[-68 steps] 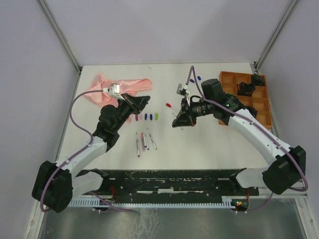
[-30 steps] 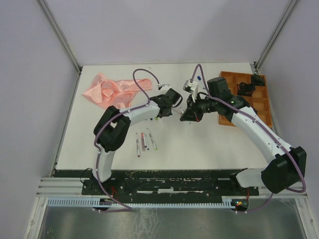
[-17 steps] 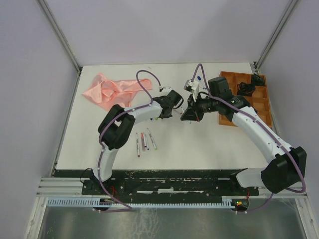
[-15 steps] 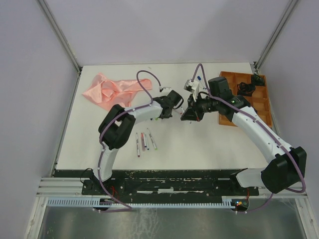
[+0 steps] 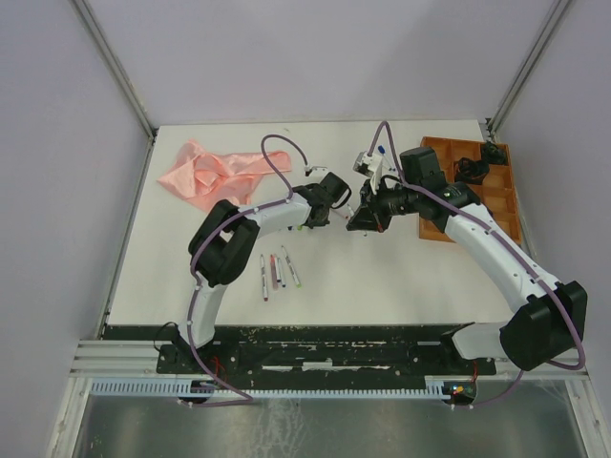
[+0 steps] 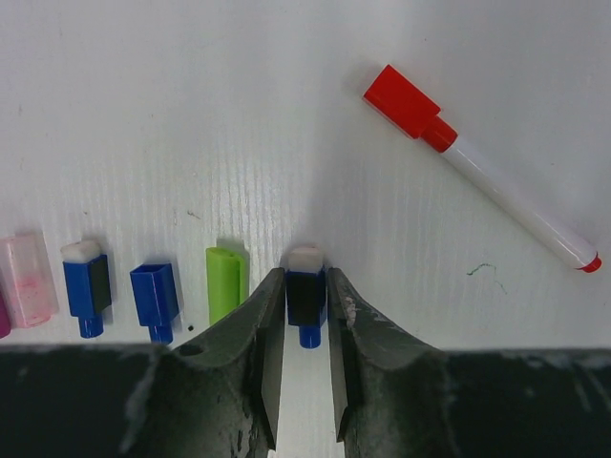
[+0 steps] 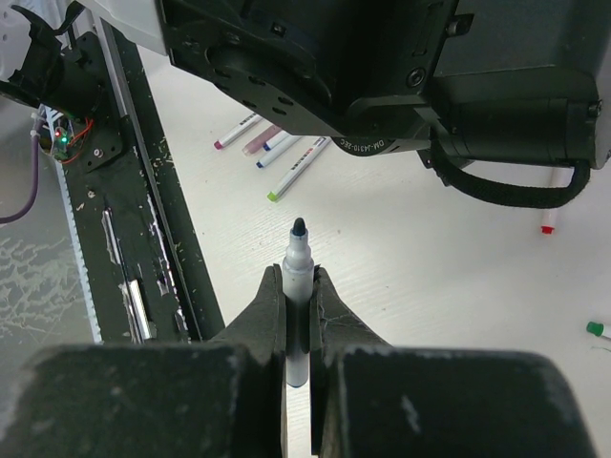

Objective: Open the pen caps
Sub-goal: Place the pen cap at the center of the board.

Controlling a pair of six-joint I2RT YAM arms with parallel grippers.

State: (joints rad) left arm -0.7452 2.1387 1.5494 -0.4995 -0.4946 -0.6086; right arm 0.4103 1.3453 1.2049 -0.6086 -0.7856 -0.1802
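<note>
Right now the left gripper is reaching down over a dark blue cap that is sitting on the white table. One finger is hugging each side of the cap, and it cannot be told whether they are pinching it or only flanking it. The cap's white end is pointing away from the wrist camera, and its small blue nub is pointing back between the fingers.

Just beside the dark blue cap, on its left in the left wrist view, a lime green cap is lying. Further along the same row a plain blue cap, a white-ended blue cap and a pale pink cap are lining up. Up and to the right of the dark blue cap in that view, a red-capped pen is lying slantwise, apart from it.

The right gripper is hanging near the dark blue cap and clamping an uncapped pen by its white barrel, with the dark tip sticking out past the fingertips.

In the top view a few loose pens are lying nearer the arm bases than the dark blue cap. A pink cloth is lying well apart from it toward the far left corner, and an orange tray is sitting well apart on the opposite side.
</note>
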